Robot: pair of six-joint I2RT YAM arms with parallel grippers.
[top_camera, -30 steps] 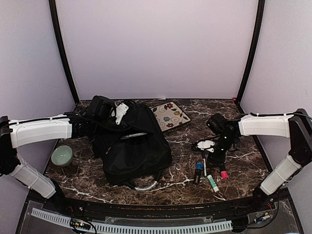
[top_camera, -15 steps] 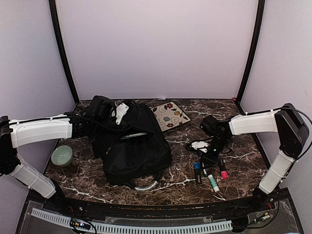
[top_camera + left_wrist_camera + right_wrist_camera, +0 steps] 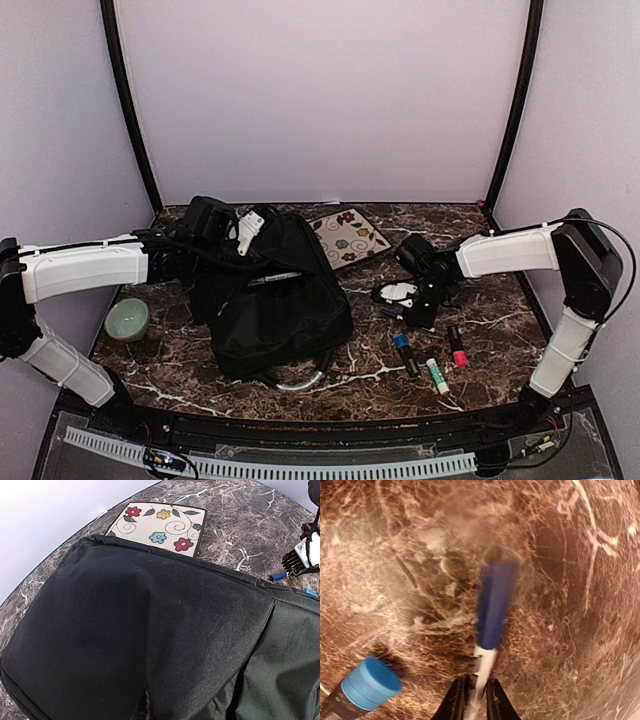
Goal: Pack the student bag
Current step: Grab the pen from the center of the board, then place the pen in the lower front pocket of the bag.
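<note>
one blue-capped pen (image 3: 492, 605), pinched in the right end effector (image 3: 475, 692), has swung toward the student bag (image 3: 275, 300); left end effector (image 3: 238, 238): grip can't be told.

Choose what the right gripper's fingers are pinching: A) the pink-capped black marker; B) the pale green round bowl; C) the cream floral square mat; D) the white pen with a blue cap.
D: the right wrist view shows the right gripper shut on the white pen with a blue cap.
</note>
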